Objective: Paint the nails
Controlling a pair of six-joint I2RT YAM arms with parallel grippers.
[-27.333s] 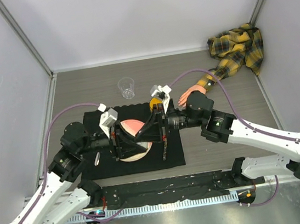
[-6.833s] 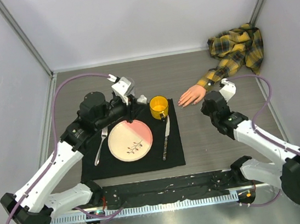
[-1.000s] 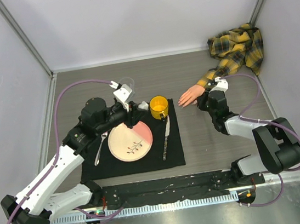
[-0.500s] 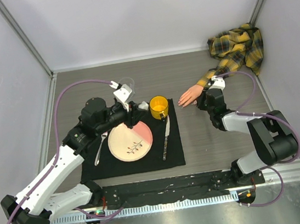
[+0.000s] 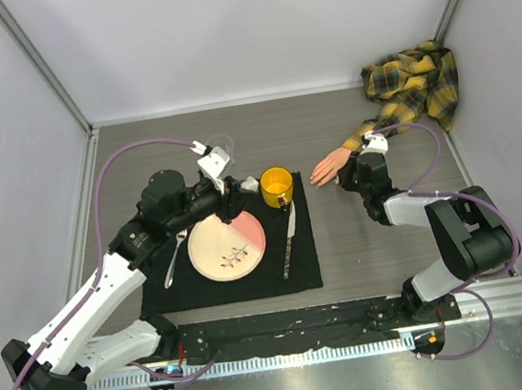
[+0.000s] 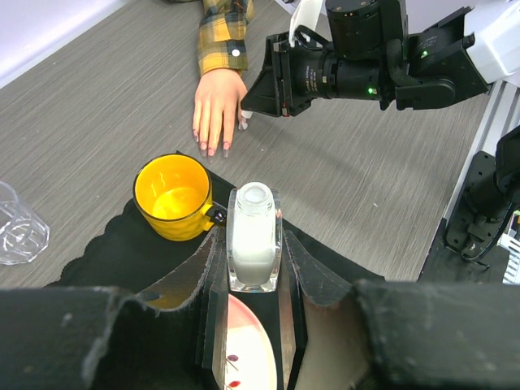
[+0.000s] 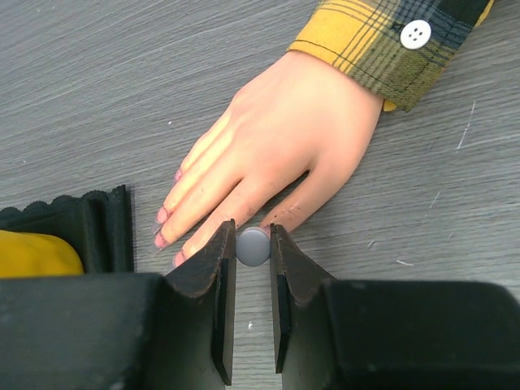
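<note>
Grey wood-grain table (image 5: 186, 137) enclosed by pale walls, seen from above and from both wrists. A black placemat (image 5: 304, 266) on it carries a pink-and-cream plate (image 5: 221, 253), with a fork (image 5: 173, 255) to the plate's left, a knife (image 5: 287, 240) to its right and a yellow mug (image 5: 277, 187) at the mat's far right corner; a clear plastic cup (image 6: 16, 236) stands on bare table beyond the mat. The mannequin hand (image 7: 276, 154) lies palm down on the table to the right of the mat, fingers pointing toward the mug, its yellow-and-black plaid sleeve (image 5: 410, 84) trailing to the far right corner. The nails (image 7: 160, 240) at the fingertips show a pinkish tint. The left gripper (image 5: 230, 199) hangs over the far edge of the plate, just beside the mug, its jaws clamped on the flat sides of a small clear bottle (image 6: 253, 236) of white liquid, held upright with its round neck on top. The right gripper (image 5: 347, 180) sits low at the hand's thumb side, jaws closed down on a small round grey piece (image 7: 253, 246) positioned between thumb tip and forefinger; contact with the skin cannot be determined.
</note>
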